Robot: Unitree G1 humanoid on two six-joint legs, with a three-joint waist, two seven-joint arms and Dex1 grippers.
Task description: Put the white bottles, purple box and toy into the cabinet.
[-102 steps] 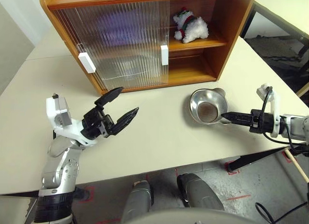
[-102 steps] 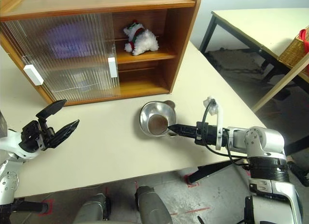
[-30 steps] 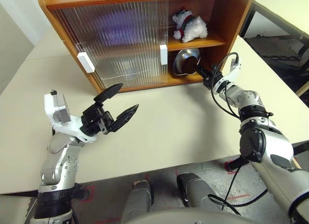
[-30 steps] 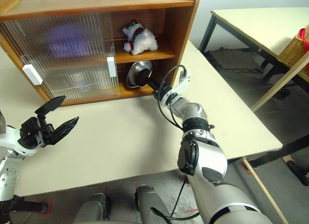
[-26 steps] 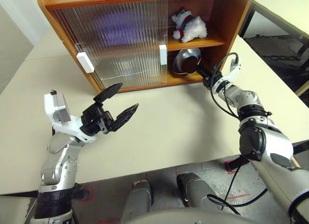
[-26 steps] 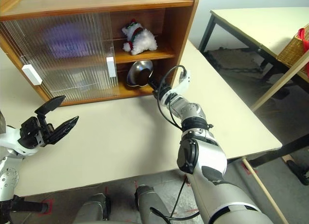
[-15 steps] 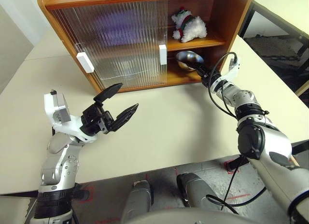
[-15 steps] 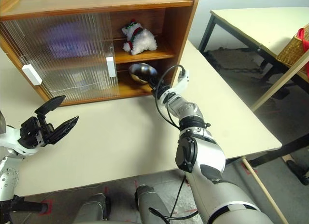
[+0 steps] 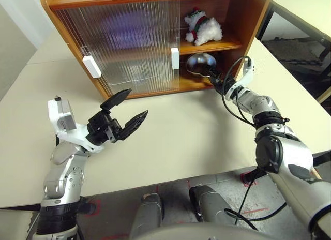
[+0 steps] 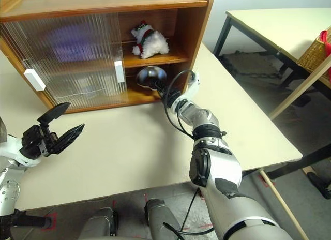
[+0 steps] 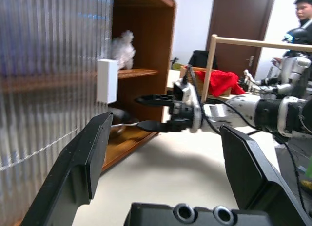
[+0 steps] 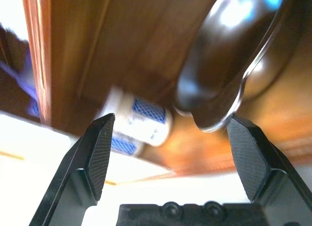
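The right gripper [image 11: 144, 112] is standing at the open right end of the cabinet [image 9: 243, 23], its two fingers now spread wide apart and pinching nothing. A second ago they were pressed together on the rim of the steel bowl [image 9: 199, 64]; half a second ago the bowl was already tipping down inside the lower compartment. Now the bowl is still tilted, its dark underside showing, at the front of that compartment, just beyond the fingertips, so the release looks finished.

The left gripper [image 9: 124, 115] is hanging spread and empty over the table [image 9: 170, 136] near its front left edge, exactly where it was before.

The toy [image 9: 204, 29] is sitting on the right end of the inner shelf, above the bowl. The purple box [image 9: 124, 28] is showing as a blur behind the ribbed sliding doors at the upper left. At least one white bottle [image 12: 141, 116] is resting in the lower compartment beside the bowl; whether both are there cannot be told.

Judging by this, the task's things are probably all in the cabinet, and the right arm mainly needs to back out without knocking the bowl.
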